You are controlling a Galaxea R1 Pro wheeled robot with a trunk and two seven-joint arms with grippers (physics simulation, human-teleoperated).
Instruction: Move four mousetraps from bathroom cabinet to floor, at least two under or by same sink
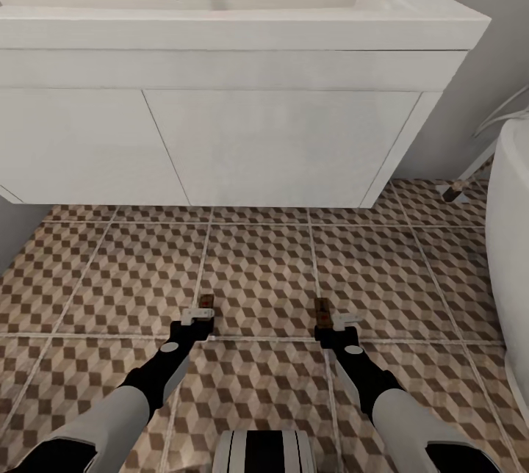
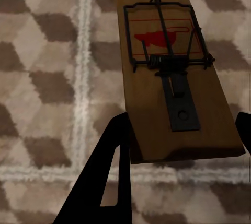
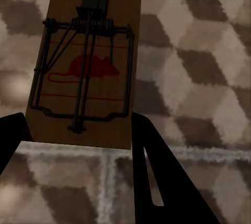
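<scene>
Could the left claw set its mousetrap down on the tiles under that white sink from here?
Probably yes. The left claw holds its mousetrap low over the bathroom floor, and the tiles between it and the sink look bare, so the way seems free.

The mousetrap (image 2: 175, 83) is showing matt brown wood under dark wire; beyond the fingertips, floor tiles (image 1: 257, 267) are looking matt. The sink (image 1: 220, 25) is appearing smooth white.

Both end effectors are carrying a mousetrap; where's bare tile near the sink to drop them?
Open tiled floor runs from the end effectors up to the sink front, and under its raised base. Tight only rightward, beside the bathtub.
</scene>
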